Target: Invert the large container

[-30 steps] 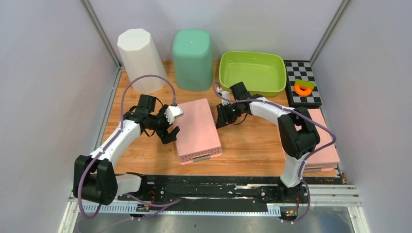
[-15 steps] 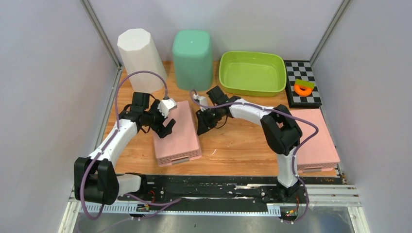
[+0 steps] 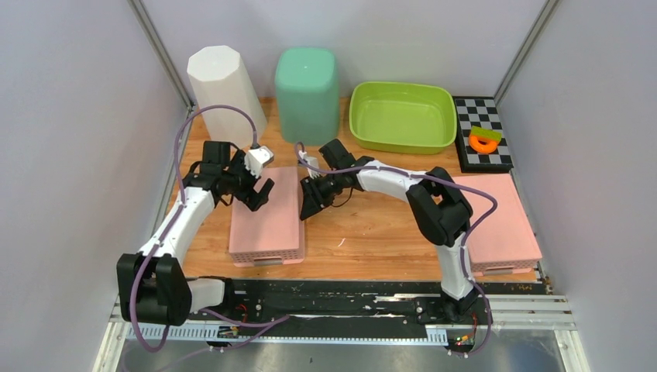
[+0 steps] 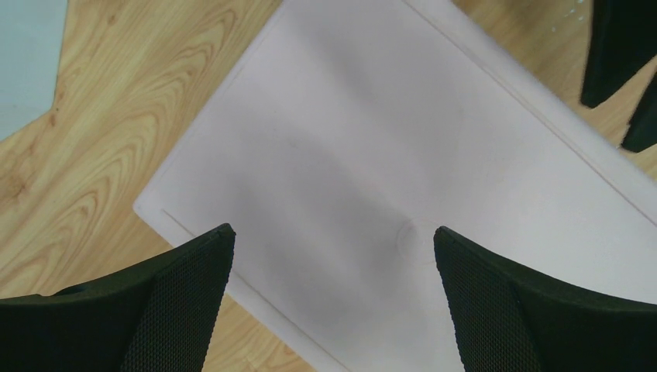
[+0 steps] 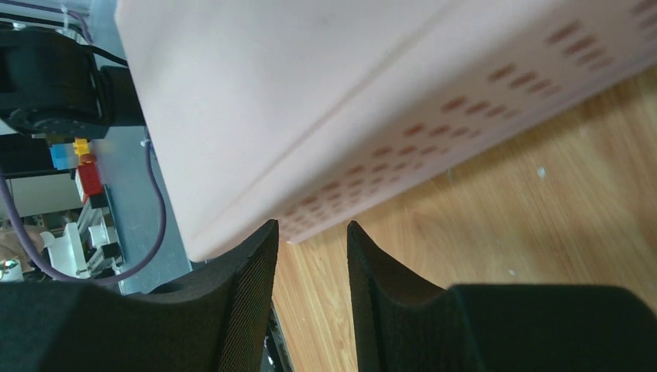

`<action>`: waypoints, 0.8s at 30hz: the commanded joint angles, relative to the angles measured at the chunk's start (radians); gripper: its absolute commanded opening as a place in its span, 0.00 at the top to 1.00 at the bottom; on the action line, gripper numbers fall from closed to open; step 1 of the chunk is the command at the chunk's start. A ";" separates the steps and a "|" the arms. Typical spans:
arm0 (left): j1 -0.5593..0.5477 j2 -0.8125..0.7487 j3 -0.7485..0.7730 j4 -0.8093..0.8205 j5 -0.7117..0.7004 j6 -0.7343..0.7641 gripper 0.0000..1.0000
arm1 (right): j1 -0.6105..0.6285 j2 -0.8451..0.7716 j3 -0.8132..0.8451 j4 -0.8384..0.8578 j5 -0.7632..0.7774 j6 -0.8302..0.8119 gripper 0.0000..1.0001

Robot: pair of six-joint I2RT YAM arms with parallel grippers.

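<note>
A pink perforated container lies bottom-up on the wooden table, left of centre. Its smooth base fills the left wrist view. My left gripper is open and hovers over the far part of that base, holding nothing. My right gripper is at the container's right side wall about midway along it. Its jaws stand narrowly apart with nothing between them. The right wrist view shows the perforated wall just ahead of the fingertips. Whether they touch it I cannot tell.
A white octagonal bin and a mint green bin stand at the back. A lime green tub sits back right. A checkerboard holds an orange ring. A second pink container lies at the right.
The pink container has slid left and turned square to the table edge. Both grippers have moved left with it, the left one toward the back.
</note>
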 commanded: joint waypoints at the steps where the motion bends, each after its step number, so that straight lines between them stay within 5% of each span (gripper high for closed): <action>1: 0.005 -0.055 0.043 -0.032 0.112 0.026 0.00 | 0.029 0.042 0.063 0.036 -0.060 0.036 0.58; 13: 0.006 0.034 0.222 -0.196 0.245 0.012 0.00 | 0.059 0.076 0.115 0.100 -0.119 0.077 0.52; 24: 0.005 -0.078 0.161 -0.133 -0.002 -0.054 0.00 | 0.096 0.211 0.257 0.112 -0.098 0.263 0.50</action>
